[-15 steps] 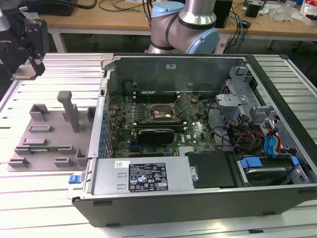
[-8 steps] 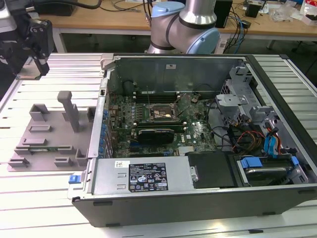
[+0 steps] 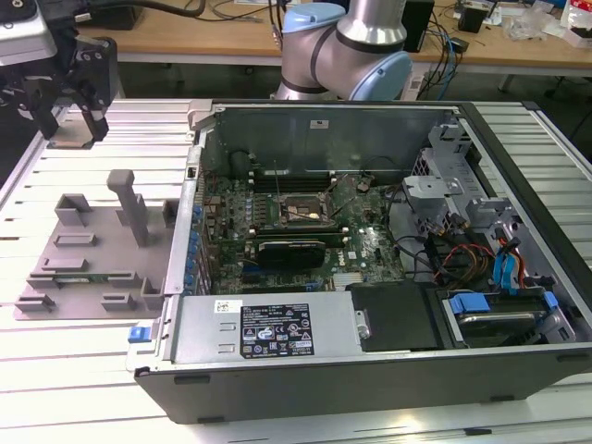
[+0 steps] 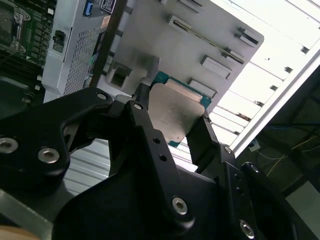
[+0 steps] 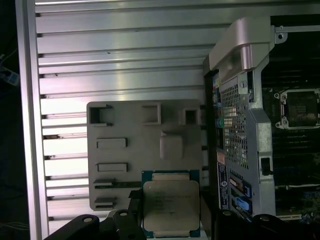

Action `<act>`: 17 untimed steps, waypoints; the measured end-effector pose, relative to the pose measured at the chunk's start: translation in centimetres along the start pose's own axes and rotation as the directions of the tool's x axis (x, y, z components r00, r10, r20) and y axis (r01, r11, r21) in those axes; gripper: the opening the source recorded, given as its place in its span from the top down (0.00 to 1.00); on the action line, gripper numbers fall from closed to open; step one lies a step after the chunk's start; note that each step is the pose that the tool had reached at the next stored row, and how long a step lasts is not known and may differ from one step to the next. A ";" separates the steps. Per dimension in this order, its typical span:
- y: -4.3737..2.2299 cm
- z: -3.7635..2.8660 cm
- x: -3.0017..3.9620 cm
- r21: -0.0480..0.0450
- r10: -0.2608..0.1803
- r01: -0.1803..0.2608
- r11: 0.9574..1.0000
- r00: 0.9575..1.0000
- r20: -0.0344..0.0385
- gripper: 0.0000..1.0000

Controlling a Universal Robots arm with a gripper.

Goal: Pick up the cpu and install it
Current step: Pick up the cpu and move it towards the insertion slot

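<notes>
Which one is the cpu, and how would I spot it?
Find the open computer case, then the grey holder plate beside it on the slatted table. Near that plate the black gripper pinches the cpu: a flat square with a silver top and teal rim, unlike the plate's grey blocks.

arm [image 3: 344,42]: silver-grey metal tubes, pale blue rounded joint caps [image 3: 384,74], dark seam rings between segments. gripper [image 4: 175,112]: matte black, angular linkage plates, two slim black fingers [image 4: 201,140]. Round silver screw heads [image 4: 48,155] sit on the links, with small dark holes along one bar. In the exterior view, a light grey wrist block [image 3: 23,37] tops the black body and a thick black cable [image 3: 166,7] runs off it.
</notes>
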State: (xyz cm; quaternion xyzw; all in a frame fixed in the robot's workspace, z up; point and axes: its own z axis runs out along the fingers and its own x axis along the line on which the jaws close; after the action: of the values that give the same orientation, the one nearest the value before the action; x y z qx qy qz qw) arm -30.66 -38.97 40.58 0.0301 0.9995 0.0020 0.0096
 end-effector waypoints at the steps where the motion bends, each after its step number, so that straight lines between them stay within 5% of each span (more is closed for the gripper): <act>1: 0.01 0.00 -0.11 0.000 0.000 0.000 1.000 1.000 0.000 0.45; 17: 0.14 0.05 -2.36 0.000 0.000 0.000 1.000 1.000 0.000 0.45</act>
State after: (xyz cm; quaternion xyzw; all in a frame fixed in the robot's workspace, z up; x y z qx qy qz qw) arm -28.30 -38.97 40.58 0.0301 0.9995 0.0019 0.0096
